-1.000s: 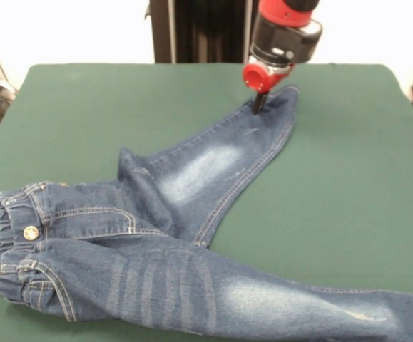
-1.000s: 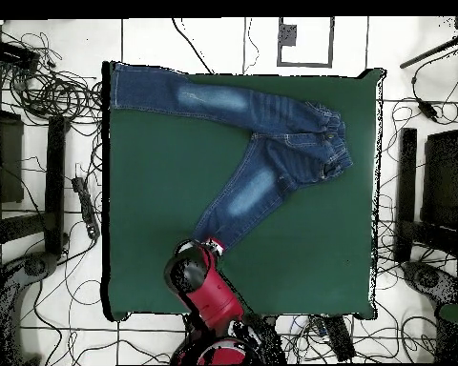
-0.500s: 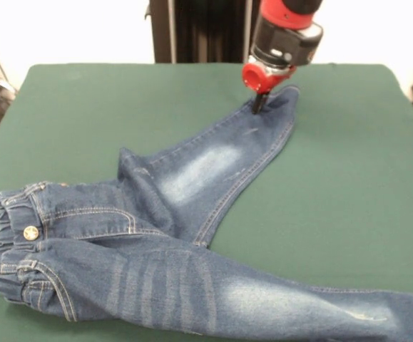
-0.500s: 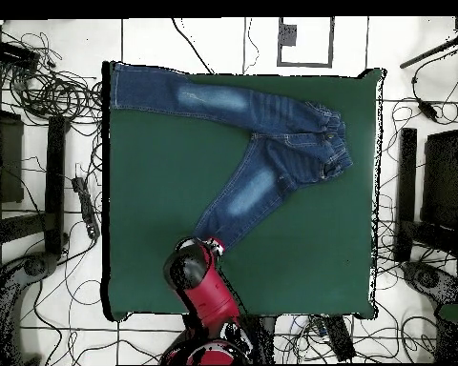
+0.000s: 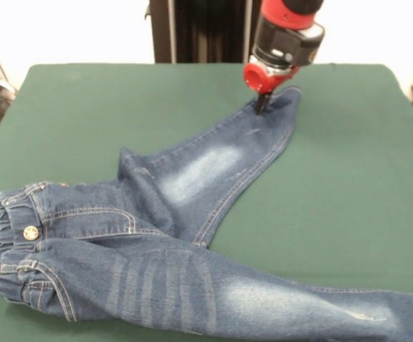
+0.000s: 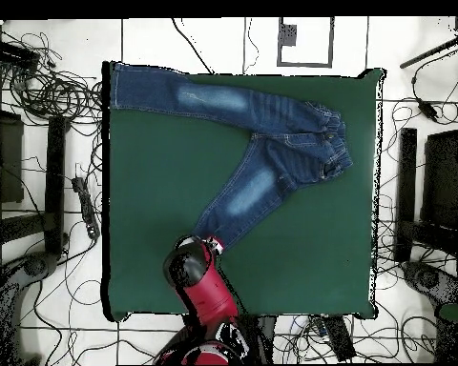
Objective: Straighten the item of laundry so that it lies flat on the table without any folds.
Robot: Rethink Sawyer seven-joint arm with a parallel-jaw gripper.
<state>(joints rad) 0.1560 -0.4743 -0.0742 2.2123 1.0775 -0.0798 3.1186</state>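
Note:
The item of laundry (image 5: 192,185), a small pair of blue jeans, lies on the green table (image 5: 349,178) with its legs spread in a V. Its waistband and brass button (image 5: 30,232) are at the left. One leg runs along the near edge, off the picture at the right. The other leg slants to the far right, where my gripper (image 5: 261,108) is shut on the cloth just short of the hem. A raised fold stands at the crotch. In the overhead view the jeans (image 6: 271,181) reach from the top edge down to my gripper (image 6: 214,246).
Beyond the table (image 6: 300,257) on every side, the floor holds tangled cables (image 6: 52,91) and dark equipment (image 6: 433,181). In the overhead view the upper leg's hem reaches the table's top left corner.
The gripper has shifted slightly right, drawing the slanted leg's hem a little with it. The other parts of the jeans have not moved.

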